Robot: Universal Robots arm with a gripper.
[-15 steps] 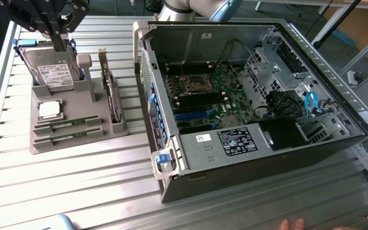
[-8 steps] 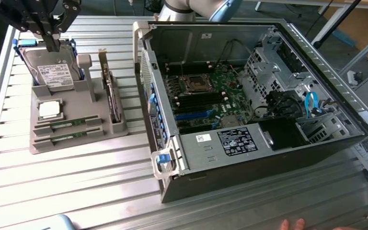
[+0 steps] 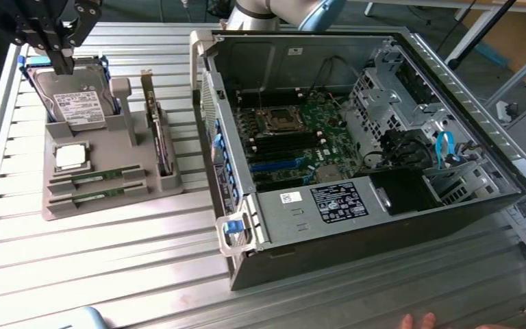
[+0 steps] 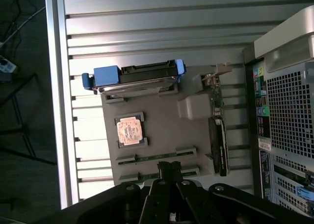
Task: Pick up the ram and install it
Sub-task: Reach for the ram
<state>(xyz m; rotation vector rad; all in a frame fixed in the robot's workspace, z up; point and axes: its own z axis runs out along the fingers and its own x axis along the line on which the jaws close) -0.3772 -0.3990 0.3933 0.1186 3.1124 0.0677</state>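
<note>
Overhead, claw [image 3: 63,67] pinched closed, empty, hovering above gray tray [image 3: 107,154]; ram [image 3: 96,179] lying in tray slot.

Silver table [image 3: 90,260] of long metal slats, right across the exterior view. Flat on it, at the left of the frame, a gray tray [image 3: 107,204] with parts in it. Just beside the tray, in the middle and right of the frame, a big black computer case [image 3: 355,240], on its side, open on top. At the lower left edge, a bit of something light blue [image 3: 79,319].
</note>
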